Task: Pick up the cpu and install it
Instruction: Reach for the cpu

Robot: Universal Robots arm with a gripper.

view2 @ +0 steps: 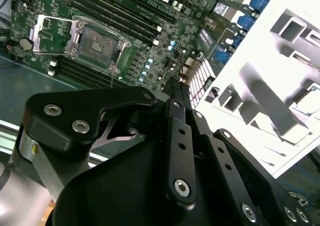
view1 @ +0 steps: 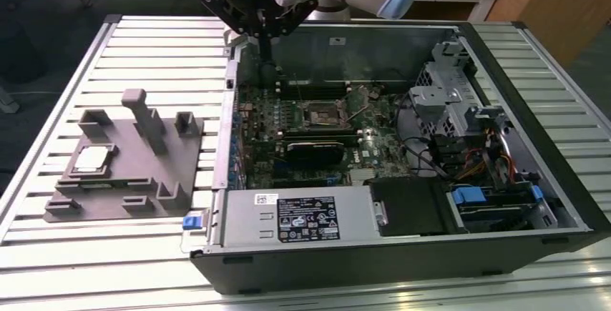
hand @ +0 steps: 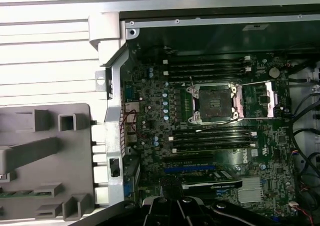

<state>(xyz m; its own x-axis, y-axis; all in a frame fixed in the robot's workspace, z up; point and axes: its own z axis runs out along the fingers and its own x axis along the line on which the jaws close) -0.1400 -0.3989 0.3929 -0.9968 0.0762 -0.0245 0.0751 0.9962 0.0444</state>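
Well, my claw (view1: 270, 55) looks pinched shut on nothing. In the exterior view it narrows to one thin dark stem, and in the second wrist view its links run together to a single tip (view2: 176, 83) with nothing caught there. I hang high over the far rim of the case (view1: 401, 257), at the corner toward the exterior view's left, touching nothing. From this height I judge it a lookout post: below me lies the board (view1: 286, 136), and the tray (view1: 143, 169) lies off to one side, so both ends of the job are in sight at once.

Down on the board, the socket (hand: 215, 103) sits in the middle between the rows of memory slots. Its plate (hand: 270, 98) is swung back to one side and its bed is bare, which I take as laid open to receive the chip. Nothing is seated in it.

Further out, the tray rests on the slatted table (view1: 57, 61) just beside the case, on the exterior view's left. The cpu (view1: 93, 159) lies flat on the tray, silver top up, with upright blocks standing near it but not over it. Lying like that, it is open to a grip from straight above. It is well apart from me, and the pick-up is not yet made.
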